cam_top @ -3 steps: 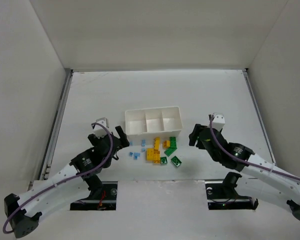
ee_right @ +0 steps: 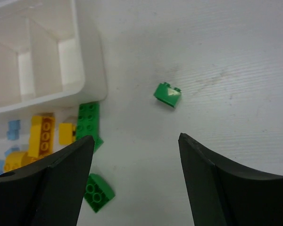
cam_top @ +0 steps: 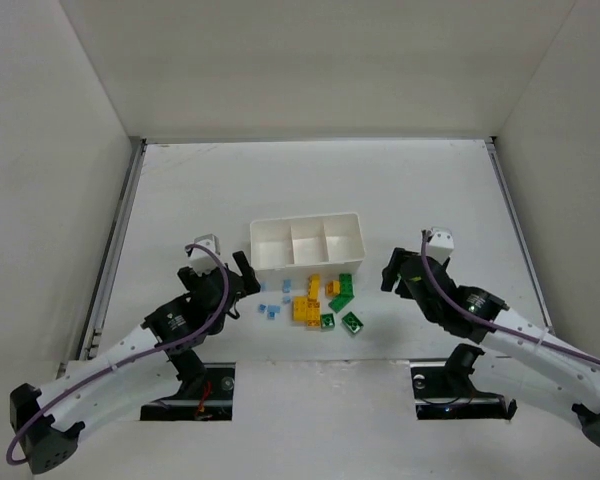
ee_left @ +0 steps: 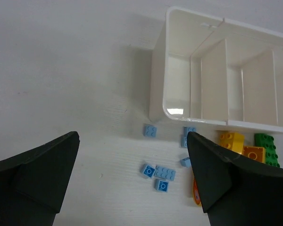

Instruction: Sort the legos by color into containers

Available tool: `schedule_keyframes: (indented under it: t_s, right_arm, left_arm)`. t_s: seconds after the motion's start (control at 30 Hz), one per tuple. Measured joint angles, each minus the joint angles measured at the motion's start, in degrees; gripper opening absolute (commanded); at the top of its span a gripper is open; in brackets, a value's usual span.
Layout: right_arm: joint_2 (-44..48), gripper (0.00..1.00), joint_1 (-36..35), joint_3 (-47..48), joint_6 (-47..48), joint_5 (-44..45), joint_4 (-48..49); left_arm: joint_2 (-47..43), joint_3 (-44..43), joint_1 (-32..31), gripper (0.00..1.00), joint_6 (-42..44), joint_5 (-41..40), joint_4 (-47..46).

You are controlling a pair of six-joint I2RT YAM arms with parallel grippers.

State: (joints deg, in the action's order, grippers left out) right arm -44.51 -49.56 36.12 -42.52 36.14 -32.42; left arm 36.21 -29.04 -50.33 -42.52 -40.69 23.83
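White table point(cam_top: 380, 190), yellow, green, blue legos point(cam_top: 320, 300) beside divided tray point(cam_top: 270, 260), left claw point(cam_top: 243, 278) and right claw point(cam_top: 390, 271) released.

Lab test booth: white walls point(cam_top: 310, 60) enclose the table point(cam_top: 310, 180).

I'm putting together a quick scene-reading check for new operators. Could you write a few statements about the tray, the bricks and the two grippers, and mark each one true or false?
1. All three compartments of the tray are empty. True.
2. The blue bricks lie nearer the left gripper, the green bricks nearer the right gripper. True.
3. The left gripper is shut on a blue brick. False: it is open and holds nothing.
4. The bricks lie behind the tray, on its far side from the grippers. False: they lie on the side facing the grippers.
5. The right gripper is open. True.
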Motion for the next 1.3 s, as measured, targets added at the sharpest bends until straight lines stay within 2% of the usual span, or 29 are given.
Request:
schedule_keyframes:
  t_s: [0.1,0.13,0.2,0.23,0.27,0.33,0.37,0.47,0.57,0.6,0.63,0.67,0.7,0.77,0.87,0.97,1.07,1.2,1.23,1.27,1.3]
  right_arm:
    - [1.1,0.73,4.4,-2.8,-0.6,0.0,0.0]
    - [1.5,0.63,5.6,-3.5,-0.9,-0.1,0.0]
    - [1.8,0.28,7.5,-4.4,-1.2,-0.6,0.3]
    - [1.7,0.22,7.9,-4.5,-1.2,-0.6,0.3]
    - [1.1,0.21,8.3,-4.6,-1.6,-0.8,0.4]
    - [-0.4,0.24,9.1,-4.6,-1.6,-1.4,1.2]
    - [-2.6,0.31,9.4,-4.6,-1.6,-1.6,1.7]
    - [-7.1,0.36,9.2,-4.6,-1.7,-2.0,2.9]
    - [-11.0,0.54,5.6,-3.8,-1.3,-2.5,3.9]
    - [-12.1,0.63,4.1,-3.4,-1.4,-2.4,4.3]
    - [-13.6,0.7,3.1,-2.9,-1.2,-2.2,4.8]
    - [-14.6,0.73,2.6,-2.8,-1.2,-2.3,5.3]
    - [-15.6,0.75,2.4,-2.7,-1.5,-2.2,5.9]
    - [-19.3,0.81,4.0,-2.5,-1.7,-1.8,7.1]
    - [-22.3,0.81,7.6,-1.9,-1.2,-1.8,9.2]
    - [-25.8,0.78,10.5,-1.0,-1.0,-1.9,11.9]
    - [-29.7,0.6,12.4,-0.8,0.0,-2.5,15.8]
    - [-32.6,0.57,14.0,-0.3,0.7,-3.7,17.9]
    - [-33.0,0.53,14.4,-0.2,0.7,-4.0,18.2]
    - [-33.2,0.42,14.8,0.0,0.8,-4.2,18.5]
    - [-33.2,0.38,15.1,0.0,0.8,-4.5,18.8]
  left_arm:
    - [1.3,-0.5,-0.9,1.0,0.0,0.4,-1.0]
    - [1.6,-0.6,-1.9,1.0,0.0,0.5,-1.6]
    - [2.7,-0.9,-4.4,1.0,0.2,0.6,-2.7]
    - [3.3,-1.0,-5.9,1.0,0.6,0.5,-3.5]
    - [4.1,-1.2,-7.5,1.0,1.1,0.5,-4.6]
    - [6.1,-1.6,-10.7,1.0,2.3,0.7,-7.0]
    - [7.5,-1.9,-12.9,1.0,3.1,0.7,-8.5]
    - [9.5,-2.0,-16.8,1.0,4.3,0.8,-10.8]
    - [9.0,-1.9,-20.1,1.0,4.5,0.0,-11.7]
    - [8.4,-1.6,-21.1,0.96,4.3,-0.1,-12.2]
    - [7.5,-1.0,-22.0,0.63,4.0,-0.3,-12.5]
    - [6.8,-0.5,-22.6,0.56,3.8,-0.3,-13.0]
    - [6.4,0.0,-23.0,0.45,3.2,-0.4,-13.5]
    - [6.1,1.9,-24.1,0.45,2.9,-0.8,-14.7]
    - [7.8,2.4,-24.7,0.53,2.9,-0.7,-15.0]
    - [11.4,2.4,-25.4,0.56,3.0,-0.2,-15.7]
    - [15.1,2.4,-26.1,0.59,3.1,0.6,-16.3]
    - [17.0,2.4,-26.2,0.62,3.1,1.9,-16.6]
    - [17.3,2.4,-26.2,0.63,3.1,2.1,-16.7]
    - [17.6,2.4,-26.2,0.64,3.1,2.5,-16.9]
    - [17.8,2.4,-26.2,0.64,3.1,2.8,-17.1]
